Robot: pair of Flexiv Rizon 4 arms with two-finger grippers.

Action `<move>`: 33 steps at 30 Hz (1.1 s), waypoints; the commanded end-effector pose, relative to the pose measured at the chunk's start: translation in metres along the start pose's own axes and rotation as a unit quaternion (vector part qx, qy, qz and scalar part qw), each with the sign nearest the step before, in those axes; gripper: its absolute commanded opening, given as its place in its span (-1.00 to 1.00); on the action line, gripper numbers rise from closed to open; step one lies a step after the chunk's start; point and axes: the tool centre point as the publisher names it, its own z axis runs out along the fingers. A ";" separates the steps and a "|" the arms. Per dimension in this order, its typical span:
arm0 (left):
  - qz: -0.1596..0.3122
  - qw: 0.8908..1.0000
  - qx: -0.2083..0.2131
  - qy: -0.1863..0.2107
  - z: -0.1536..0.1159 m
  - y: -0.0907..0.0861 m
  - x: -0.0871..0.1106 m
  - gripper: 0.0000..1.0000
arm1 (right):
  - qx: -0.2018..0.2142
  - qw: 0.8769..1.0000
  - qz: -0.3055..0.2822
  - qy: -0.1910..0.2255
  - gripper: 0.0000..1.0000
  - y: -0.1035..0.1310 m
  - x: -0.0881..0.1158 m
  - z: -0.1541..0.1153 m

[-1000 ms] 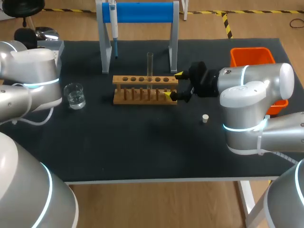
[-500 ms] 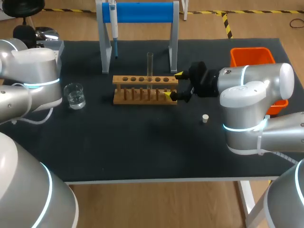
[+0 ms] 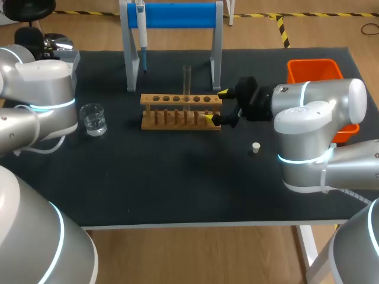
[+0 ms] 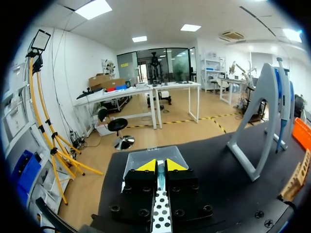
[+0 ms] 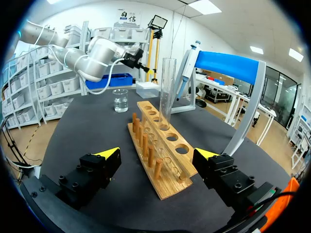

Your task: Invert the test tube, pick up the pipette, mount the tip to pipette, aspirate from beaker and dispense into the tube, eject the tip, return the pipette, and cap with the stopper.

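Clock set on the head view, 12 at the far edge. Nearest on the matte black surface (image 3: 177, 183) is the stopper (image 3: 256, 147), a small, pale, stubby plug. It lies alone at about 4 o'clock from the right tool (image 3: 216, 105). Right tool: fingers spread wide, nothing held, one yellow tip on the far side and one on the near side of the rack's (image 3: 180, 111) 3 o'clock end. No contact seen. Rack: bare wood, long axis 9-to-3, round holes along the top, pegs along the near side. Key relation: the test tube (image 3: 187, 83) stands in a hole slightly toward 3 o'clock of the rack's middle. That puts it at about 10 o'clock from the right tool, near but apart, long axis vertical. It is clear glass, slim and straight-walled. The right wrist view suggests the open rim is up, but this is not certain. The right arm is much the nearer, so I judge it the one for the tube. A grasp would mean sliding toward 9 along the rack until the fingers flank the glass. Beaker (image 3: 93, 118): squat clear glass, seemingly some clear liquid, off the rack's 9 o'clock end, well apart. Left tool (image 4: 161, 165): tips nearly together, out toward 10 o'clock, gripping a clear plastic box (image 4: 138, 156) by its thin edge. Farthest, at 12 o'clock from the rack, is the stand (image 3: 177, 15), grey uprights under a blue crossbar. The pipette (image 3: 142, 35) hangs nose down at its 9 o'clock end. Orange bin (image 3: 314, 62): 2 o'clock from the right tool.
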 end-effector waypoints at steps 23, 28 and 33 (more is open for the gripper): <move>0.181 0.942 0.044 0.278 -0.165 -0.061 0.123 -1.00 | -0.001 1.000 0.000 0.001 1.00 0.000 0.000 -0.001; 0.186 0.939 0.042 0.286 -0.174 -0.059 0.130 -1.00 | -0.001 1.000 0.000 0.001 1.00 0.000 0.000 -0.001; 0.186 0.939 0.042 0.286 -0.174 -0.059 0.130 -1.00 | -0.001 1.000 0.000 0.001 1.00 0.000 0.000 -0.001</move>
